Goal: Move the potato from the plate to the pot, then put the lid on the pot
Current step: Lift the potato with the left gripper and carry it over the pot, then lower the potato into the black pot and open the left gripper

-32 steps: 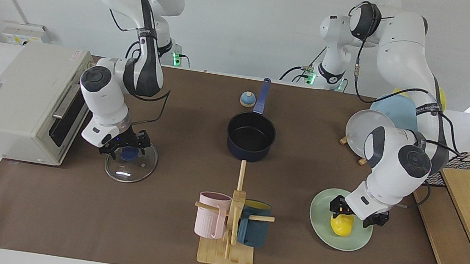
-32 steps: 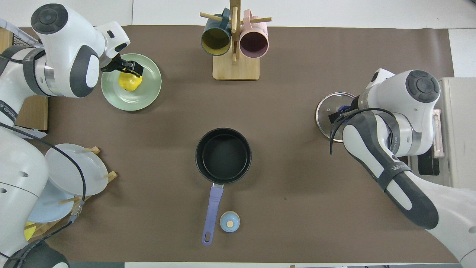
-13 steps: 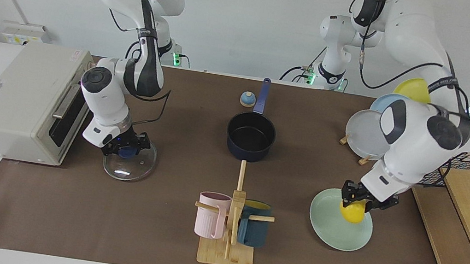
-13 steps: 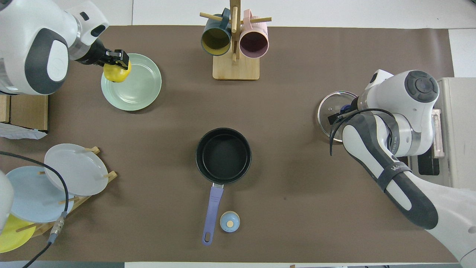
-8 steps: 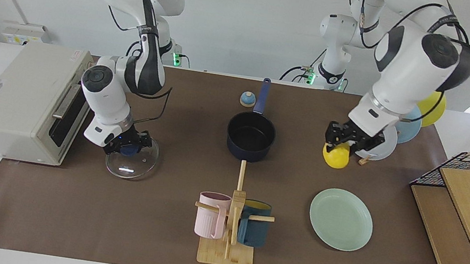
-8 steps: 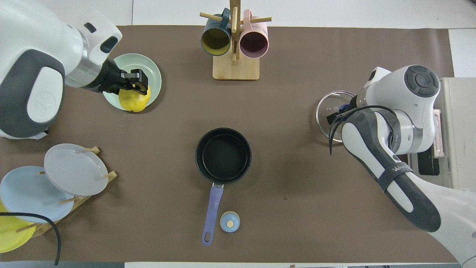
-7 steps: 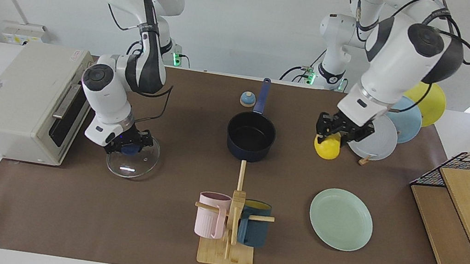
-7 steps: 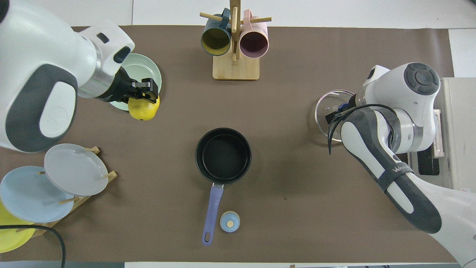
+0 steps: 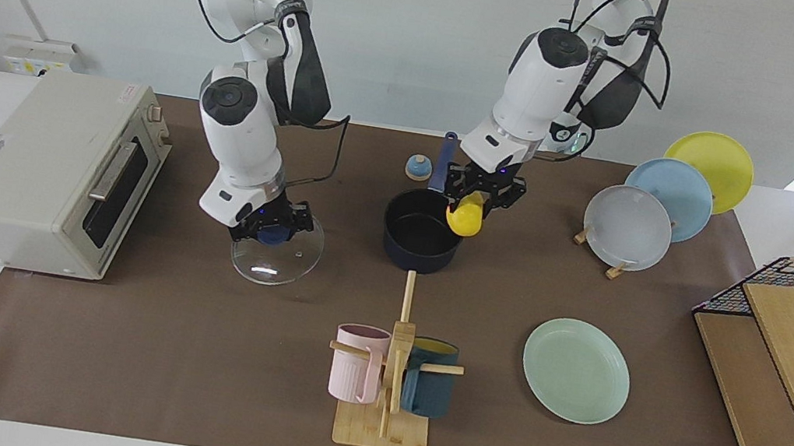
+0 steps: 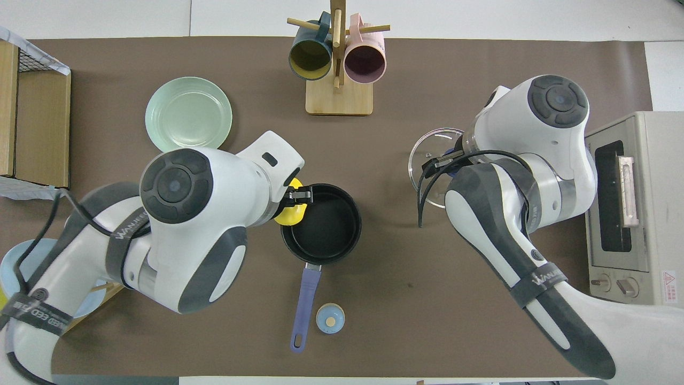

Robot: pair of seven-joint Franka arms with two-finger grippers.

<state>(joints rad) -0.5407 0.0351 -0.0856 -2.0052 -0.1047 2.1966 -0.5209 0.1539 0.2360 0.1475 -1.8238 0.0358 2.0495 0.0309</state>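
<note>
Now the left claw (image 9: 484, 191) grips the potato (image 9: 465, 217), long axis upright, over the pot's (image 9: 419, 246) rim.

You see the left gripper (image 10: 297, 197) clamping the potato (image 10: 289, 213) over the rim of the pot (image 10: 321, 223); the plate (image 10: 188, 118) sits bare. The right gripper (image 10: 448, 160), largely hidden, apparently grips the lid (image 10: 426, 155).

left tool (image 9: 484, 191) closed, raised | right tool (image 9: 269, 226) closed, raised
</note>
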